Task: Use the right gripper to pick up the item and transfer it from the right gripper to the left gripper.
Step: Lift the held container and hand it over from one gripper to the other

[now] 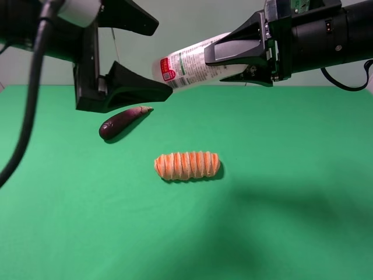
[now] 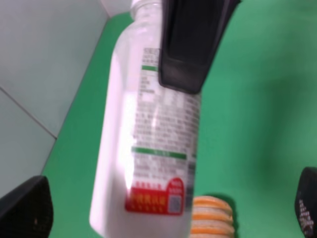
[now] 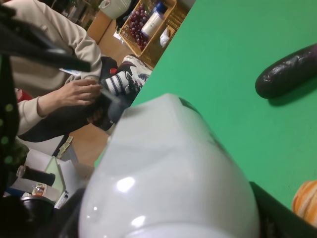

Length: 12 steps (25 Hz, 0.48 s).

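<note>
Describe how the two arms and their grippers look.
Both are black. The left gripper has broad angular fingers, a silvery-white bracket and a long loose black cable. The right gripper is angular too, on a thick cylindrical arm with a thin black cable.

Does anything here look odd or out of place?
Nothing is spilled or damaged. The white bottle hangs sideways in mid-air, clamped in the right arm's jaws; the eggplant and striped roll lie on the table.
</note>
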### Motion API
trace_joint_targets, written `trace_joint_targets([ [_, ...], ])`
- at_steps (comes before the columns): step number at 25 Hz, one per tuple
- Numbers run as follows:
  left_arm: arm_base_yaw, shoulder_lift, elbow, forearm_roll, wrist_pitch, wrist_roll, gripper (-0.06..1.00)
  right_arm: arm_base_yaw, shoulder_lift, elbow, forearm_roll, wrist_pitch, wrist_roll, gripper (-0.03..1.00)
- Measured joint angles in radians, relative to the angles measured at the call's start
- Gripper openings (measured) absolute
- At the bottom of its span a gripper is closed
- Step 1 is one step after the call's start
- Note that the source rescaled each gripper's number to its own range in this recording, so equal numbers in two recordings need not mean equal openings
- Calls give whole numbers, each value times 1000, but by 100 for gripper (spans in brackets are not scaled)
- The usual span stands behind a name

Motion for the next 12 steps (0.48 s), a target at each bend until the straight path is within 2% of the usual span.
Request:
trace_joint_targets([
  [6,-50,98,-74,0,-23,2,94,0,0,0,0,0,0,0],
  [12,-62,156,-103,4,-27,3,94,0,0,0,-7,8,0,0],
])
